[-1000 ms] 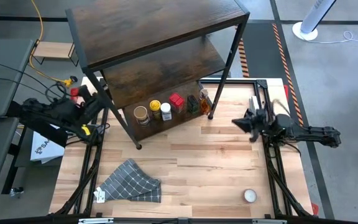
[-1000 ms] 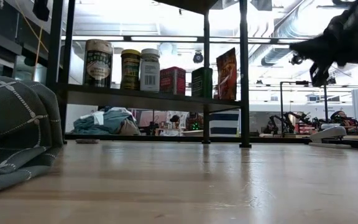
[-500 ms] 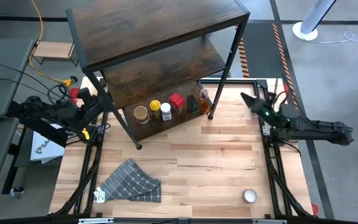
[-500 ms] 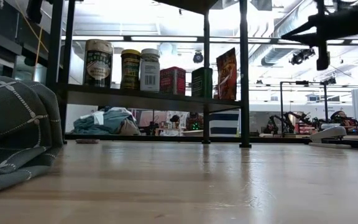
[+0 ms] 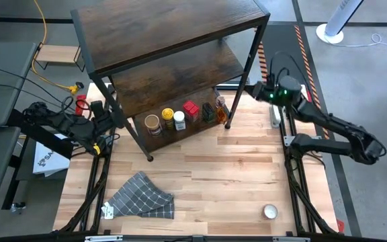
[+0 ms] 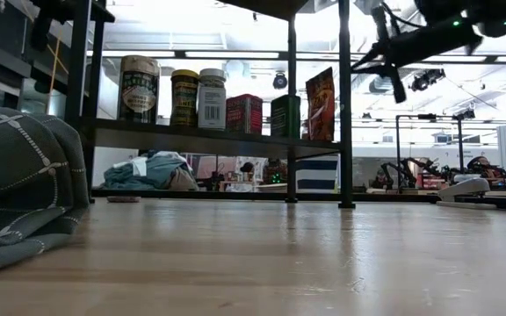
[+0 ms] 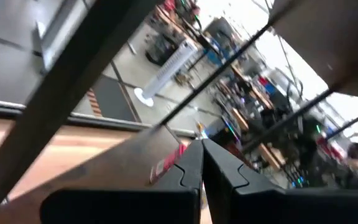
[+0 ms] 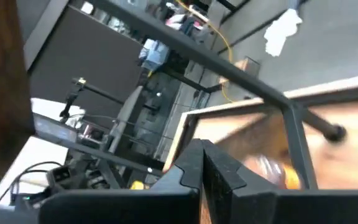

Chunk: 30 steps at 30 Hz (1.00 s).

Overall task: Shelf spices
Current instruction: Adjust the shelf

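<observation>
The shelf (image 5: pixel 173 47) stands on thin black legs at the table's far middle. Several spices (image 5: pixel 180 115) stand in a row on its lowest board; the low view shows them as jars, a red tin and a packet (image 6: pixel 227 101). One small white-topped jar (image 5: pixel 269 212) sits alone on the table near the front right. My left gripper (image 5: pixel 116 117) is shut and empty beside the shelf's left front leg. My right gripper (image 5: pixel 250 88) is shut and empty, held high by the shelf's right post (image 6: pixel 345 105). Both wrist views show the fingertips together (image 7: pixel 202 162) (image 8: pixel 202 158).
A grey checked cloth (image 5: pixel 142 196) lies bunched at the front left of the table. A small light-wood stand (image 5: pixel 56 55) and a yellow cable (image 5: pixel 42 27) lie off the table at far left. Bare wood stretches between the shelf and the front edge.
My right gripper has risen and swung from the table's right side toward the far edge and the shelf's right post, rolling as it went. My left gripper has sunk a little beside the shelf's left leg and turned. Both stay shut.
</observation>
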Each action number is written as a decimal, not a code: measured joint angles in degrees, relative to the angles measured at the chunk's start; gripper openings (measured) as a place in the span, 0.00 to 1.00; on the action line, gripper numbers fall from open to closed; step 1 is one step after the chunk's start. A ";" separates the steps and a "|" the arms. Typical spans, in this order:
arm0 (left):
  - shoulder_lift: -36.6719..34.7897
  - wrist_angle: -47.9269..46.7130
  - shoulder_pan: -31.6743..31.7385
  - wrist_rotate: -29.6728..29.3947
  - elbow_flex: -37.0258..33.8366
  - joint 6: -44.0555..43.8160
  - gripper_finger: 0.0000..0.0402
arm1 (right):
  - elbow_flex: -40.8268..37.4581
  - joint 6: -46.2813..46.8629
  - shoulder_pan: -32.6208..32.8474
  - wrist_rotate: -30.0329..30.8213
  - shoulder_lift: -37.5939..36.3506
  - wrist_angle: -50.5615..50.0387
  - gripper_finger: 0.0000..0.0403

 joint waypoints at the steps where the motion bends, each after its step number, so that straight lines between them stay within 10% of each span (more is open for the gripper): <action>1: -0.13 -0.72 -0.14 0.56 0.00 -0.14 0.00 | 1.07 -0.74 -1.52 -4.08 1.24 -0.08 0.00; 6: -1.23 -8.26 -0.76 3.99 0.00 -5.15 0.00 | 5.61 -3.88 -3.89 -20.82 6.80 -0.29 0.00; 18: -1.92 -28.57 -1.34 8.95 0.00 -23.43 0.00 | 7.85 -8.48 0.31 -34.16 7.72 -3.74 0.00; 30: -2.87 -30.60 -1.34 10.70 0.00 -24.81 0.00 | 7.85 -9.55 15.36 -29.47 -2.36 -14.51 0.00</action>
